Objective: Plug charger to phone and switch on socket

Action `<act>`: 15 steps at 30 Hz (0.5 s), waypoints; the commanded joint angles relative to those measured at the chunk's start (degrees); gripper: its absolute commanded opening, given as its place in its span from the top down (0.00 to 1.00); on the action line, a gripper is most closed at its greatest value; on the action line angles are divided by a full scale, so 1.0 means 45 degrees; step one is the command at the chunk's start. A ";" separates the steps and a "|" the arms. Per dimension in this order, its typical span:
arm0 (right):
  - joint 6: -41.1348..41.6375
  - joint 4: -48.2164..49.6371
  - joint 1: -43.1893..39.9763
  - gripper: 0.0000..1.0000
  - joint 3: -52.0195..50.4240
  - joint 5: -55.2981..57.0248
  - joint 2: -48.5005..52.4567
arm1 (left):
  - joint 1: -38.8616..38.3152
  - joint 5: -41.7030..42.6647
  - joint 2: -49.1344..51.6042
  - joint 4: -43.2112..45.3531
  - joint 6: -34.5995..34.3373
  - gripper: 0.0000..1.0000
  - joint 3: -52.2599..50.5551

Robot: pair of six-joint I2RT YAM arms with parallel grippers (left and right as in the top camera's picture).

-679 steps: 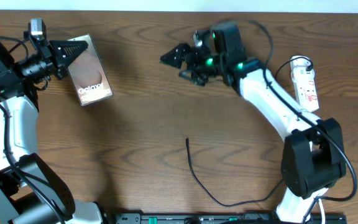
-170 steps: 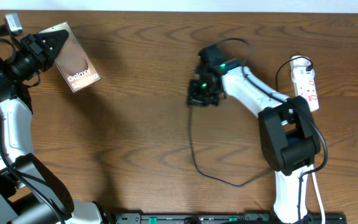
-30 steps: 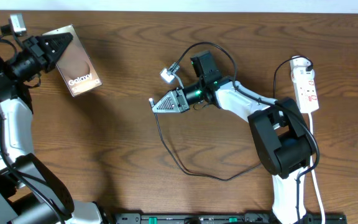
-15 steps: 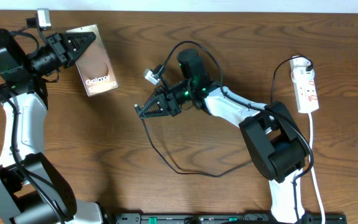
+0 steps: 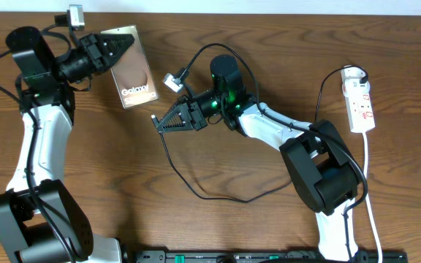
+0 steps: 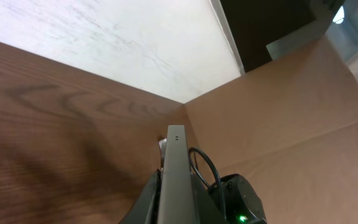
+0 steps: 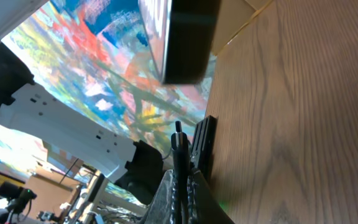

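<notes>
Directions are read from the overhead view, 12 o'clock at the far edge of the table [image 5: 86, 183].

- Phone [image 5: 131, 67]: 10 o'clock of table centre, in the left gripper [image 5: 125, 42], which meets its 12 o'clock end.
- Right gripper [image 5: 158, 124]: near the phone, at its 5 o'clock.
- Charger [image 5: 225, 199]: tip in the right gripper, cable looping toward 6 o'clock, then 3 o'clock.
- Socket [image 5: 360, 98]: 3 o'clock edge, well apart from the phone.

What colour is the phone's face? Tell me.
The phone face is brown-bronze with white lettering; the overhead view shows it best.
</notes>
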 commanded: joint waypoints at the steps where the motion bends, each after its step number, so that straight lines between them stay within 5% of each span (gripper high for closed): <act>1: 0.0325 0.0151 0.0058 0.99 0.0087 0.0146 -0.0015 | -0.0253 -0.0466 -0.0024 0.0117 0.0073 0.93 0.0068; 15: 0.1889 0.1987 -0.0097 0.99 0.0087 0.0816 -0.0015 | -0.0330 -0.1749 -0.0024 0.1112 -0.0379 0.93 0.0068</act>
